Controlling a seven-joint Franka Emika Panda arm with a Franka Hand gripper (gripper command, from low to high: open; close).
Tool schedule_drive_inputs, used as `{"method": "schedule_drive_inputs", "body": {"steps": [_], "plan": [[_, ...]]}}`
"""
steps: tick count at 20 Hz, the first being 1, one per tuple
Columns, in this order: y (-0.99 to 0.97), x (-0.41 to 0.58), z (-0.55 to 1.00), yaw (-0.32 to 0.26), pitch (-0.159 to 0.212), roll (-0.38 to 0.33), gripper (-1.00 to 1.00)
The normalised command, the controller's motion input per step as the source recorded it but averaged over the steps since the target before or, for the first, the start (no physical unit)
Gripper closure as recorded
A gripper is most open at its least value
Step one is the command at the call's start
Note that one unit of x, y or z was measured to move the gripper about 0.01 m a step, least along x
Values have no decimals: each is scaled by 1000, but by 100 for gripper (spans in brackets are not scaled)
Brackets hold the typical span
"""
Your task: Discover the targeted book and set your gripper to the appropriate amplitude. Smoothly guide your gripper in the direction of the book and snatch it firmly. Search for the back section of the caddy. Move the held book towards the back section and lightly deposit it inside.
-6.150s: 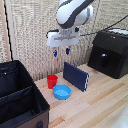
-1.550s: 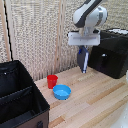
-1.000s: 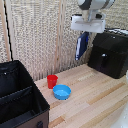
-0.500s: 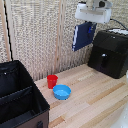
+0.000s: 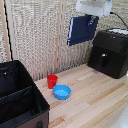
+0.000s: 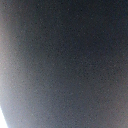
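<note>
Since 0.5 s ago gripper (image 5: 91, 21) has carried the book (image 5: 80, 30) higher and leftward, jaws pinching its top edge so it hangs clear above cup (image 5: 52, 81) and bowl (image 5: 62, 92), well right of the caddy (image 5: 22, 102).

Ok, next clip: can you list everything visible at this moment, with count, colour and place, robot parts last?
Thin flat hardcover book: one, dark navy blue, held up in the air in front of the woven wall; it fills the wrist view.
Soft-sided fabric caddy: one, black, at the exterior view's left on the table, with inner divider walls.
Small plastic cup: one, red, upright on the table beside the caddy.
Shallow round bowl: one, blue, just in front of the cup.
Glossy hard box: one, black, at the exterior view's right.
Wooden table: one, light wood.
End effector: one, white-grey, gripping the book's edge.
</note>
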Motion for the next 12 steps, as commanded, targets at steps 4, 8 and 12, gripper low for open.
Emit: {"method": "schedule_drive_inputs", "body": {"steps": [4, 8, 12], "plan": [[746, 6, 81, -183, -18, -10, 100], [724, 1, 35, -191, -7, 0, 100], [745, 6, 214, -162, -3, 0, 100]]}}
